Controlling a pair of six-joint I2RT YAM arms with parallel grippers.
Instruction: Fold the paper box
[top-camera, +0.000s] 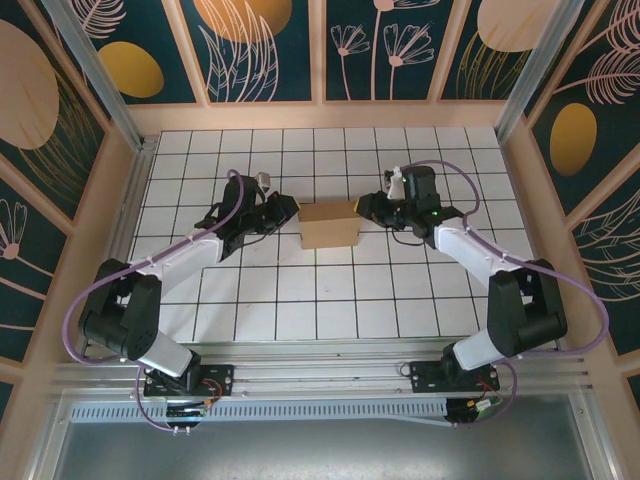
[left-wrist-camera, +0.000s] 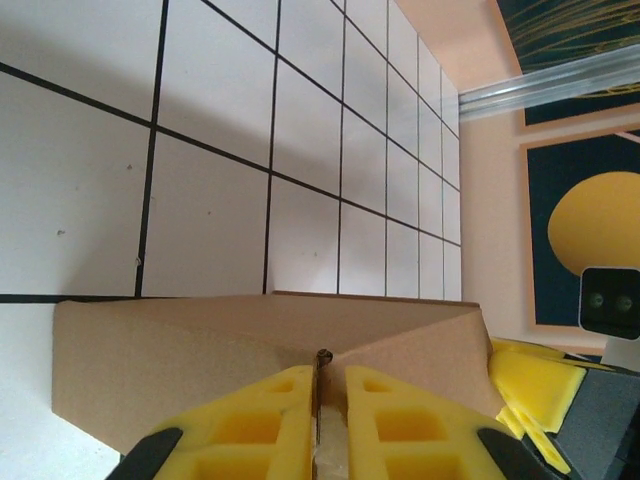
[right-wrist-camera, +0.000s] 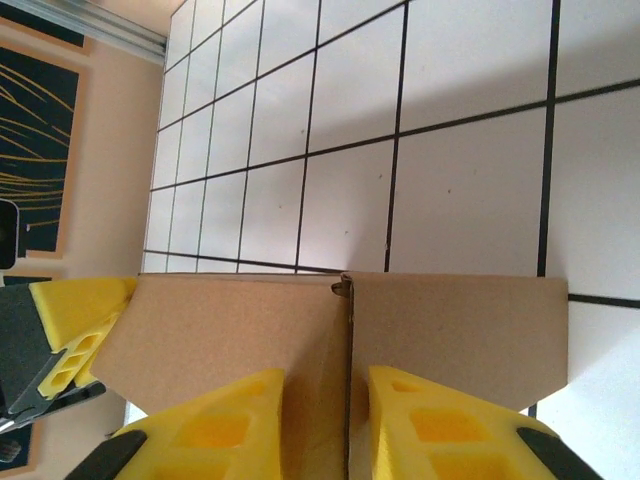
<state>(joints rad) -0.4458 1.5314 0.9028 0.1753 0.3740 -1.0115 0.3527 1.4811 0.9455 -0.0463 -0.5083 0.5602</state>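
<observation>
"Well, item one: where was the paper box (top-camera: 329, 223) logged?"

"Paper box, plain brown cardboard, one piece. It sat near the middle of the white gridded worktop (top-camera: 300, 300), between the two arms, its long side facing the arm bases."

"Item two, the left claw (top-camera: 292, 214)?"

"Left claw, yellow fingers (left-wrist-camera: 265, 425). It was at the box's left end, closed to a thin slit around an upright cardboard edge that showed edge-on between the two fingers in the left wrist view."

"Item three, the right claw (top-camera: 366, 209)?"

"Right claw, same yellow fingers (right-wrist-camera: 225, 425). It was at the box's right end, part open at the cardboard there. In its own wrist view the tips straddled a straight seam in the cardboard. They stood a little further apart than the left pair."

"Any contact between the two claws?"

"They were apart, with the box's length between them."
</observation>
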